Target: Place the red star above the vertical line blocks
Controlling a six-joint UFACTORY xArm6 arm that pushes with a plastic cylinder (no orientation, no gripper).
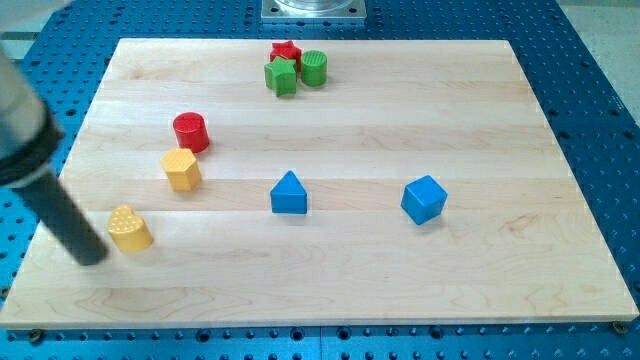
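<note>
The red star (285,51) lies near the view's top centre, touching a green star (282,76) below it and a green cylinder (314,68) to its right. A red cylinder (190,132), a yellow hexagon (182,170) and a yellow heart-like block (129,229) form a slanted line at the left. My tip (92,257) rests on the board just left of the yellow heart-like block, far from the red star. The dark rod rises to the upper left.
A blue triangle (289,193) sits in the middle and a blue cube (424,199) to its right. The wooden board (400,290) lies on a blue perforated table. A metal mount (313,9) stands at the top edge.
</note>
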